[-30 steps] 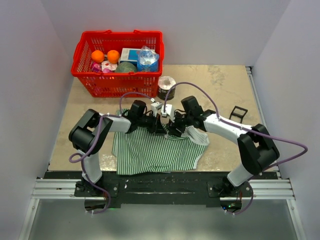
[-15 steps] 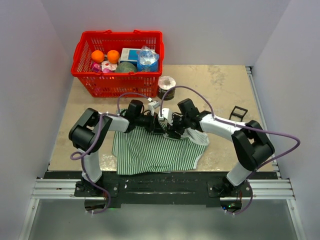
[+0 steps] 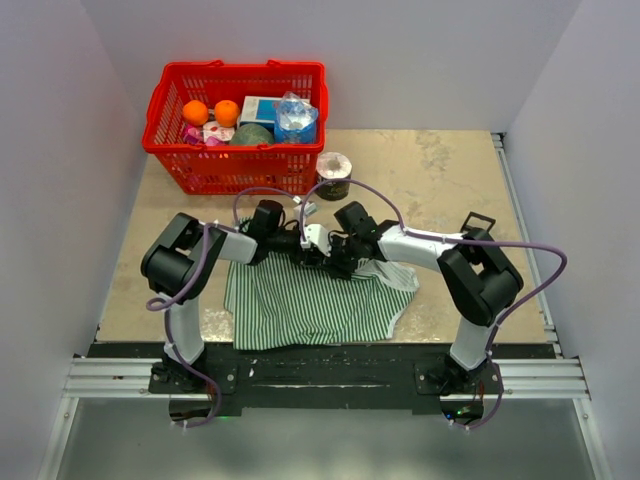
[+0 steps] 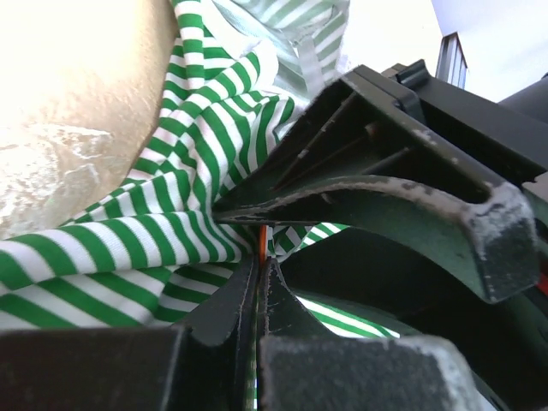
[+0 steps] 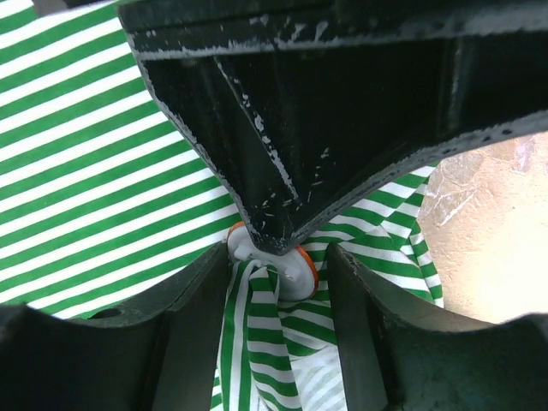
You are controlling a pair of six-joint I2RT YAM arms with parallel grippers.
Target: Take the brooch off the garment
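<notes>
The garment [image 3: 300, 305] lies spread at the table's near middle, with its upper edge bunched up. The brooch [image 5: 295, 270] is a small white disc with an orange rim, pinned to a pulled-up fold of the striped cloth [image 5: 86, 154]. My left gripper [image 3: 312, 250] is shut on the brooch. In the left wrist view only the brooch's orange edge [image 4: 262, 242] shows above the closed left gripper [image 4: 260, 267]. My right gripper [image 5: 276, 282] is open, its fingers [image 5: 193, 325] on either side of the brooch and the hanging fold. In the top view the right gripper [image 3: 338, 256] meets the left one tip to tip.
A red basket [image 3: 170, 160] with oranges and packets stands at the back left. A tape roll [image 3: 333, 176] sits just behind the grippers. A small black square frame [image 3: 478, 225] lies at the right. Bare tabletop [image 3: 450, 165] stretches to the back right.
My right gripper has moved left, closing in on the left gripper and the brooch, and its arm has folded in. The left gripper has barely moved.
</notes>
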